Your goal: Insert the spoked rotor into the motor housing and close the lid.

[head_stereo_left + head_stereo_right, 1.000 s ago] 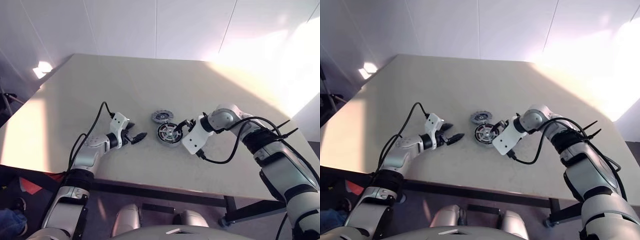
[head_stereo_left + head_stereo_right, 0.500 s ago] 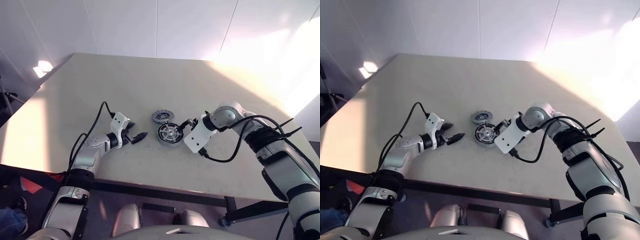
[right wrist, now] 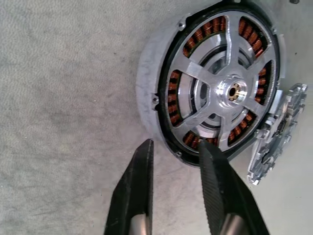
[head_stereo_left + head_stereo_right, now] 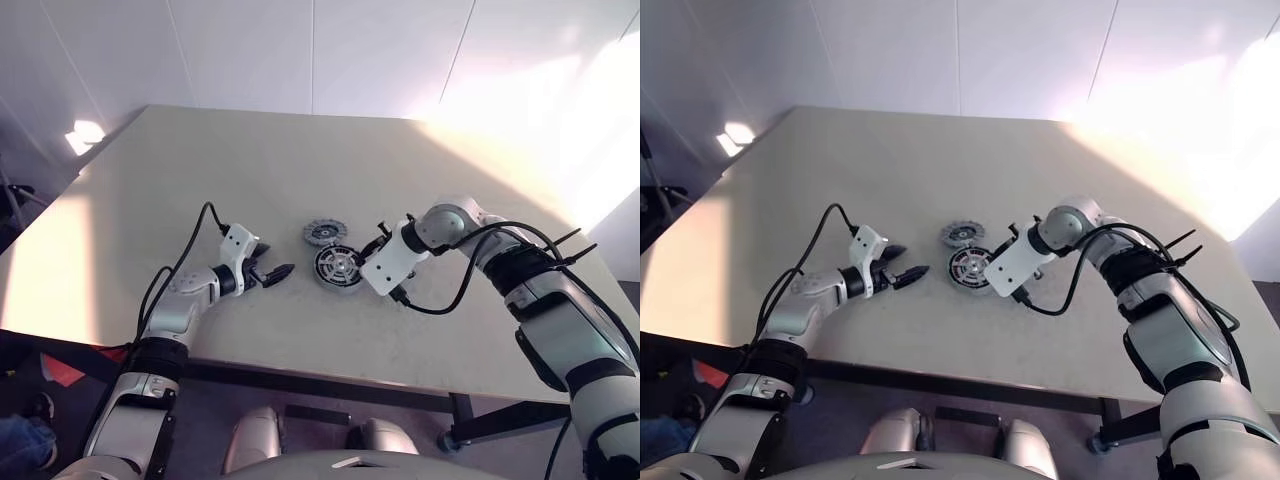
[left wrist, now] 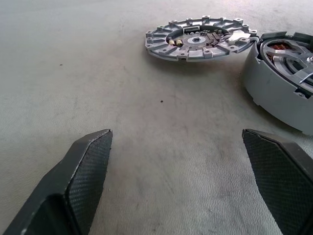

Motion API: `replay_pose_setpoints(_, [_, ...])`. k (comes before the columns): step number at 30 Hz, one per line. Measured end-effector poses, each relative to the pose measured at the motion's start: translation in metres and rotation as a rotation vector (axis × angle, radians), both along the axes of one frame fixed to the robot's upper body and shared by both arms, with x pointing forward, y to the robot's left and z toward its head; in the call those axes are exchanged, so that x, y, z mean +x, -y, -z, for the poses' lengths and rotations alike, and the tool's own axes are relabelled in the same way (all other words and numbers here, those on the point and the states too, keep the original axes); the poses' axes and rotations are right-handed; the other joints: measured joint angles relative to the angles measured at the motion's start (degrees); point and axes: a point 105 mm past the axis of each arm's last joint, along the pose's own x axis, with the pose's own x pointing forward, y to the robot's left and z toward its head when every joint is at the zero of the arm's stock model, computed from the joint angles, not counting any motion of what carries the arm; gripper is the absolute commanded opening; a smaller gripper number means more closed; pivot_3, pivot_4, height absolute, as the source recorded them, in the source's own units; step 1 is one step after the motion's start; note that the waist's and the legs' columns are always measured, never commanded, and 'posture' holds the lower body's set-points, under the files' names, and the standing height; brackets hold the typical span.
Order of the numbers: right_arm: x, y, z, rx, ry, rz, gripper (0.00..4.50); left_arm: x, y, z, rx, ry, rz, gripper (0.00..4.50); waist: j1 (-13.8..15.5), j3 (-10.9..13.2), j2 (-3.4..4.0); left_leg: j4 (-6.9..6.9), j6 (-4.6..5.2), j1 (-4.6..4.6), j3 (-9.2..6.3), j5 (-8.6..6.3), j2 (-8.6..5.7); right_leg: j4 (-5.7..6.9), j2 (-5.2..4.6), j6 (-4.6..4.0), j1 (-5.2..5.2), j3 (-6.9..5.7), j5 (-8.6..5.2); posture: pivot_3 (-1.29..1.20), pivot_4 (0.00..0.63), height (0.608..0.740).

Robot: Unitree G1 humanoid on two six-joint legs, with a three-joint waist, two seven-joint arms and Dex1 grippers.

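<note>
i see the motor housing [image 3: 215,88] sitting flat on the bench [image 4: 300,180], open face up, near the middle and between my two arms. the spoked rotor [image 3: 222,90] is already down inside it: silvery spokes run out from a shiny hub to the dark ring, and the copper-red windings show through the gaps between the spokes. the rotor lies level in the housing, its axle pointing straight up out of the bench; being round, neither part has a long axis to speak of.

the lid [image 5: 198,39] is not on. it hangs open from the housing's rim, raised off the bench, on the far side from me, ribbed face up.

my right gripper [image 3: 173,152] hangs at the right edge of the housing, pointing steeply down, its two black fingers drawn close together with a narrow gap between them and nothing pinched in that gap. one fingertip overlaps the housing's rim in the wrist view.

my left gripper [image 5: 176,142] lies low over bare bench well to the left of the housing, fingers spread wide and holding nothing, aimed toward the lid and housing.
</note>
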Motion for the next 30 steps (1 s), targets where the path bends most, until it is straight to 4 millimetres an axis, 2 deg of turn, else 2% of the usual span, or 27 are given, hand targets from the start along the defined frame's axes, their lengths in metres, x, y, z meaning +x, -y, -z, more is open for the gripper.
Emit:
replay_pose_setpoints(7, [0.0, -0.003, 0.0, 0.012, 0.005, -0.011, 0.98, 0.0, 0.0, 0.0, 0.0, 0.002, -0.003, 4.5, -0.04, 0.02, 0.02, 0.0, 0.0, -0.05, 0.01, 0.0, 0.0, 0.01, 0.0, 0.0, -0.06, 0.0, 0.0, 0.0, 0.0, 0.74])
replay_pose_setpoints(12, [0.0, -0.003, 0.001, 0.013, 0.007, -0.009, 0.05, 0.0, 0.0, 0.0, 0.0, 0.003, -0.005, 4.5, -0.09, 0.02, 0.02, 0.0, 0.0, -0.06, 0.01, 0.01, 0.0, 0.02, 0.0, 0.0, -0.08, 0.0, 0.0, 0.0, 0.0, 0.74])
replay_pose_setpoints(23, [0.0, -0.001, 0.002, 0.04, 0.01, 0.048, 0.02, 0.001, 0.001, 0.0, -0.003, 0.004, -0.008, 4.5, -0.03, 0.03, 0.02, 0.0, 0.0, -0.06, 0.01, 0.01, 0.0, 0.02, 0.0, 0.0, -0.06, 0.0, 0.0, 0.0, 0.0, 0.74])
replay_pose_setpoints(26, [-0.006, 0.003, 0.001, 0.082, -0.07, 0.152, 0.02, 0.0, 0.003, 0.0, -0.009, 0.007, -0.007, 4.5, 0.31, 0.03, 0.03, 0.0, 0.01, -0.1, 0.01, 0.0, 0.0, -0.01, 0.0, 0.0, -0.08, 0.0, 0.0, 0.0, 0.0, 0.74])
replay_pose_setpoints(30, [-0.023, 0.003, 0.0, 0.132, -0.258, 0.313, 0.02, 0.0, 0.004, 0.0, -0.013, 0.009, -0.007, 4.5, 0.72, 0.07, 0.09, -0.03, 0.05, -0.24, 0.01, 0.01, 0.02, 0.01, 0.0, 0.0, -0.24, -0.01, 0.0, 0.0, 0.0, 0.74])
